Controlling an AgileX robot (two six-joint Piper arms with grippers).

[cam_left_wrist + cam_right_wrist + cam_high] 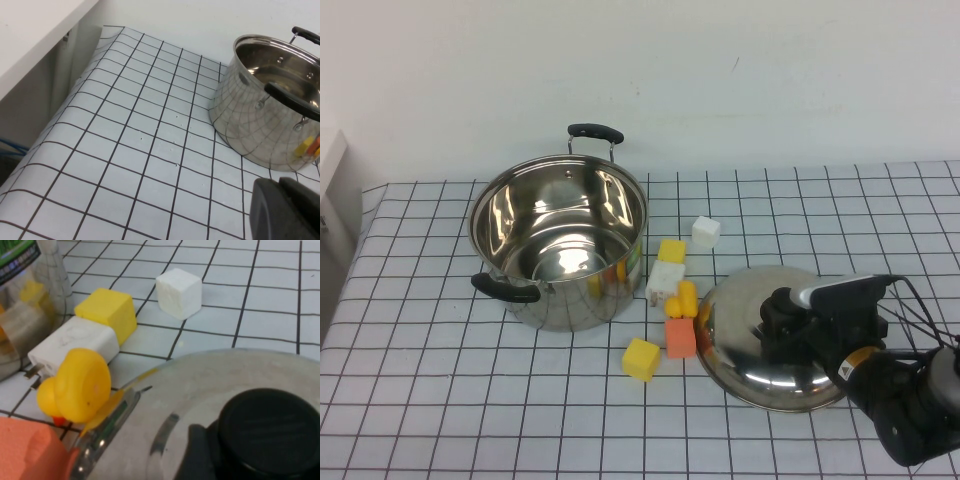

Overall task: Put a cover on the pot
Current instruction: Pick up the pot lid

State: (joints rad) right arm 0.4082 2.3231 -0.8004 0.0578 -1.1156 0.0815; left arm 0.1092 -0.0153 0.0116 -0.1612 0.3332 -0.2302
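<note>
The pot (560,240) is shiny steel with two black loop handles. It stands open and empty at the table's left middle, and also shows in the left wrist view (272,105). The domed steel lid (760,350) with a black knob (780,308) lies on the table to the pot's right. My right gripper (790,315) is over the lid, open at the knob (270,432), with one finger (200,450) against the knob's side. My left gripper (279,186) is shut and empty, high over the cloth to the left of the pot, out of the high view.
Between pot and lid lie a yellow block (671,250), a white block (705,231), a white plug (663,281), a yellow duck (684,299), an orange block (680,338) and a second yellow block (641,359). The checked cloth (440,400) covers the table.
</note>
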